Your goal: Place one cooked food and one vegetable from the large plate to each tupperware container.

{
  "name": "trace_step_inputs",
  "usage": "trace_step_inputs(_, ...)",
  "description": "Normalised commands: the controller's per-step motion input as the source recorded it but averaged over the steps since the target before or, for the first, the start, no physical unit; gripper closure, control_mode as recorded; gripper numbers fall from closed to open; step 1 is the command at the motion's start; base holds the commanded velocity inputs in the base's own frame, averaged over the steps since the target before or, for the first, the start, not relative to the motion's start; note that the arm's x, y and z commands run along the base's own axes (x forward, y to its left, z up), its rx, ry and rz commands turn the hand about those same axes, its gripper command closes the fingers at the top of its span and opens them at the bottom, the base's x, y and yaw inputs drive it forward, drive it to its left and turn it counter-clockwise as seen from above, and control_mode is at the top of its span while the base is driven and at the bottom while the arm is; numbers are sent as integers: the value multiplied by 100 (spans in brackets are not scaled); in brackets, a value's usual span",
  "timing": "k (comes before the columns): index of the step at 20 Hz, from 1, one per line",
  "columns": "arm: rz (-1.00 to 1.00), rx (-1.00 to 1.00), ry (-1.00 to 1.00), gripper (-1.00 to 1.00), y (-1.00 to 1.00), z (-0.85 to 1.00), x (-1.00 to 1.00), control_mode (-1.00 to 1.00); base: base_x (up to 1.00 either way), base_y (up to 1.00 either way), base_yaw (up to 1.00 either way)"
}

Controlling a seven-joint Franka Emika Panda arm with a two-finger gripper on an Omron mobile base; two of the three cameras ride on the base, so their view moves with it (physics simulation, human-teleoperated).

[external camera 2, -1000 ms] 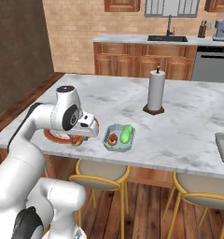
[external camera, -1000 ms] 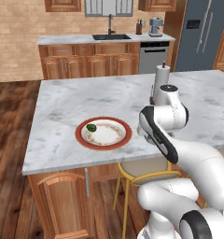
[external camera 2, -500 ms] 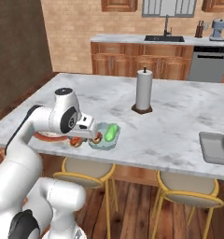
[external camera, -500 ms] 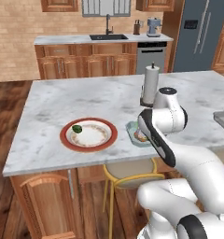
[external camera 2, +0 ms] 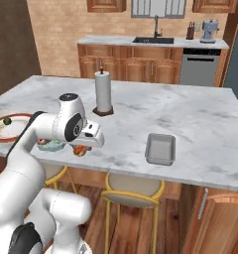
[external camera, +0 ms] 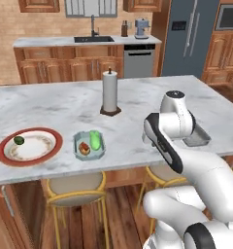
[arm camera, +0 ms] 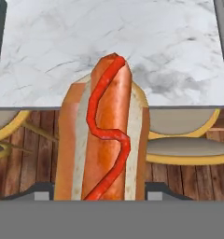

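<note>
Right now my gripper [external camera 2: 81, 149] is clamped on a hot dog [arm camera: 102, 135], just over the counter's front edge. I should carry it level to the dark grey container [external camera 2: 159, 149] on my right, lower it inside, then release.

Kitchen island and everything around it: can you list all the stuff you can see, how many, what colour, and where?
large plate: one, white with red-brown rim, left end of the island, a small dark green vegetable on it
pale blue-grey container: one, right of the plate, holding a green vegetable and a reddish food piece
darker grey container: one, further right on the island
paper towel roll: one, white, upright mid-island
stools: yellow-framed, under the island edge
sink: one, back counter
hot dog: one, ketchup on top, between the fingers
gripper: one, dark, shut on the hot dog, at the island's near edge
</note>
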Motion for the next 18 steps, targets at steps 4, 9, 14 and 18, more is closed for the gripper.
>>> trace_step_inputs(4, 0, 0, 0, 100, 0, 0, 0, 100, 7, -100, 0)
trace_step_inputs(9, 0, 0, 0, 100, 0, 0, 0, 100, 19, -100, 0)
trace_step_inputs(14, 0, 0, 0, 100, 0, 0, 0, -100, 11, -20, 0)
trace_step_inputs(18, 5, 0, 0, 100, 2, -4, 66, -100, 0, 0, 0)
